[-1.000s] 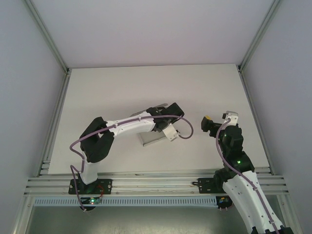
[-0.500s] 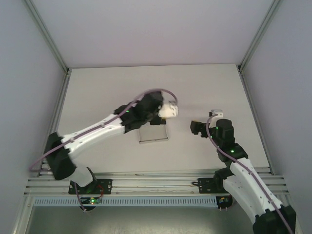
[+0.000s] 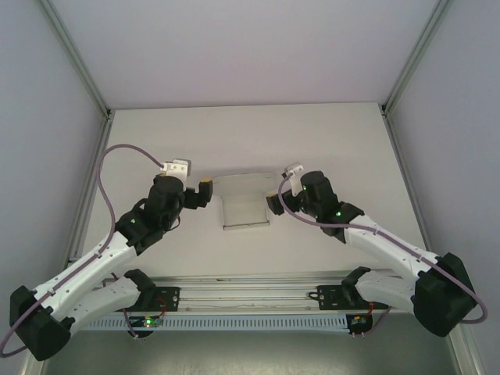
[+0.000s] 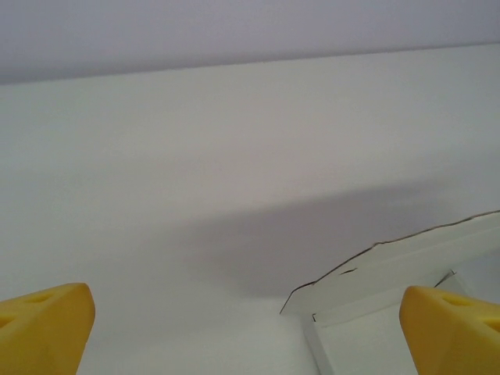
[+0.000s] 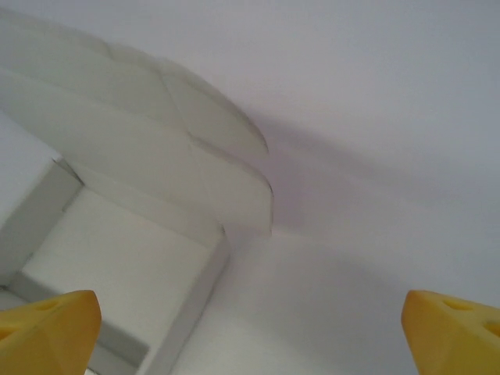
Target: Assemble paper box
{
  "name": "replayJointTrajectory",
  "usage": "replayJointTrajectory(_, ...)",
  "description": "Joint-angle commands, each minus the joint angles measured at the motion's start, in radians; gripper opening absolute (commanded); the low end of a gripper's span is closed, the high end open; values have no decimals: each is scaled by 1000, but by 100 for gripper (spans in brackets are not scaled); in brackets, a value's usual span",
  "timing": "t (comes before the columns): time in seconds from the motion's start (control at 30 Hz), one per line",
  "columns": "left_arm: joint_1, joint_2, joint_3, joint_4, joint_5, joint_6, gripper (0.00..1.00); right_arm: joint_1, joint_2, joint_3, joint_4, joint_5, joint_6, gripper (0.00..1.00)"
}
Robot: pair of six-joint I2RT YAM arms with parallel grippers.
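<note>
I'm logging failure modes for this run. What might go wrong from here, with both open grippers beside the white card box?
1. The thin white card paper box lies unheld between the open left gripper and open right gripper; a one-sided push would likely slide it instead of folding it.
2. Its raised lid panel sits close to the left gripper's yellow fingertip; a graze might crease it.

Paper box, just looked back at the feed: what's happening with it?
The paper box sits in the middle of the table as an open tray, its lid panel at the far edge not folded shut. The left gripper is by its left side, the right gripper by its right. Both are open and hold nothing.
</note>
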Motion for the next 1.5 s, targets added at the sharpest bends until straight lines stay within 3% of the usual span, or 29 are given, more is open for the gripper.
replayJointTrajectory(0.0,45,77,26,-27,209,35,100,-73,75,124,-22,-240,-194,97)
replayJointTrajectory(0.1,81,139,36,32,327,120,100,-122,163,209,-82,-446,-321,96)
replayJointTrajectory(0.33,193,266,68,78,607,342,100,-212,349,391,-214,-663,-509,87)
replayJointTrajectory(0.53,279,395,166,-1,720,454,99,-226,490,521,-390,-687,-632,68)
replayJointTrajectory(0.63,307,470,225,-54,784,495,90,-228,520,542,-416,-673,-654,57)
replayJointTrajectory(0.77,307,537,264,-104,915,591,65,-240,546,551,-425,-663,-670,52)
replayJointTrajectory(1.03,307,580,281,-126,892,617,48,-241,559,557,-460,-667,-693,39)
replayJointTrajectory(1.2,305,566,272,-128,887,638,33,-241,545,544,-477,-653,-706,31)
replayJointTrajectory(1.47,304,543,262,-135,839,641,25,-242,544,542,-480,-626,-688,17)
